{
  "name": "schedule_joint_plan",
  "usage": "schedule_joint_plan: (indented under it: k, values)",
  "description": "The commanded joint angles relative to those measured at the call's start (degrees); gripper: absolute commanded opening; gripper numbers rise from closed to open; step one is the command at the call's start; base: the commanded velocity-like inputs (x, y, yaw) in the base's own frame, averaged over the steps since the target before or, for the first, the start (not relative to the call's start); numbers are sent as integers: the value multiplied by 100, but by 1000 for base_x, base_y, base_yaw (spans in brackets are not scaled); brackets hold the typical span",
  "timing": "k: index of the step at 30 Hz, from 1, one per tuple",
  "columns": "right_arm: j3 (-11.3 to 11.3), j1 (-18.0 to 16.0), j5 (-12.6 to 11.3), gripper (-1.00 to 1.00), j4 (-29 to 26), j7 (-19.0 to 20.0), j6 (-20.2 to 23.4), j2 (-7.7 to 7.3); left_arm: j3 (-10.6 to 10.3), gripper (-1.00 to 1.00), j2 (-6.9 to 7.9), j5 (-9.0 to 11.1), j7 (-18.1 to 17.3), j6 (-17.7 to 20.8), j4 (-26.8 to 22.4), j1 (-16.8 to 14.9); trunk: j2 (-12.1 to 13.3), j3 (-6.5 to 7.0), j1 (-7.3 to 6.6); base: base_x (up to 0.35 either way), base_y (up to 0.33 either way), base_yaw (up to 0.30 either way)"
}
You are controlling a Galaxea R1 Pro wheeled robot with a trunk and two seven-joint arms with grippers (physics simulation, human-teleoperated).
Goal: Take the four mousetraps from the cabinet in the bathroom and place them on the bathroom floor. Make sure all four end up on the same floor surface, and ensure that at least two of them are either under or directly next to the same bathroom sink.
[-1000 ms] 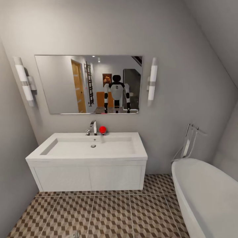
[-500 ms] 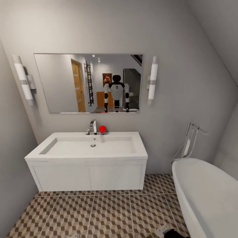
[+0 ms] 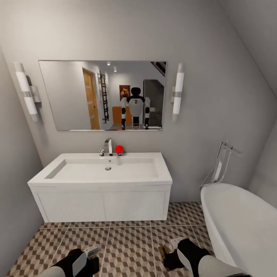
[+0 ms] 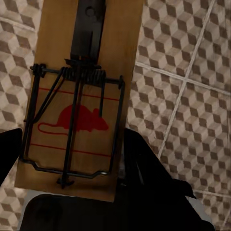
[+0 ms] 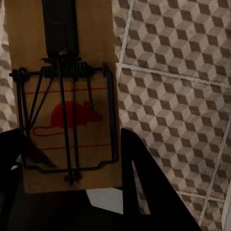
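Observation:
My left gripper is low over the cube-patterned bathroom floor, shut on a mousetrap. This trap is a tan board with dark wire and a red mouse mark, held between the two black fingers. My right gripper is at the same height to the right, near the bathtub. It is shut on a second mousetrap, whose tan end pokes out toward the sink. The white trough sink with its chrome tap stands ahead on a white two-door unit. Tiles lie beneath both traps.
A white oval bathtub fills the right side, close to my right arm. A grey wall closes the left. Over the sink, a mirror reflects the robot and an orange-brown piece of furniture behind it. A red ball sits by the tap.
Both arms have risen into the bottom of the head view, the right one first, each holding its trap. The camera has shifted slightly.

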Motion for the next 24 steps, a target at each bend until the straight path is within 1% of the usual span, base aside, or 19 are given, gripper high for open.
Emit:
schedule_joint_plan:
  k: [1, 3, 7, 8, 16, 24]
  values:
    - [41, -87, -48, -100, -11, 30, 41, 39, 32, -100, -30, 18, 38, 40, -16, -159, -49, -29, 24, 0, 0, 0]
    - [41, -150, -137, -100, -11, 25, 45, 104, 33, -100, -52, 23, 37, 46, -19, -299, -129, -65, 68, 0, 0, 0]
    - [41, -197, -268, -100, -11, 23, 47, 163, 30, -100, -80, 25, 37, 50, -17, -423, -289, -136, 156, 0, 0, 0]
    - [41, -213, -331, -100, -11, 22, 47, 181, 28, -100, -88, 26, 37, 51, -16, -479, -330, -154, 178, 0, 0, 0]
    - [41, -295, -604, -100, -11, 21, 48, 208, 27, -100, -129, 27, 36, 60, -14, -637, -650, -298, 353, 0, 0, 0]
    - [41, -353, -893, -100, -11, 21, 48, 213, 25, -100, -350, 20, 35, 70, -14, -681, -971, -442, 529, 0, 0, 0]
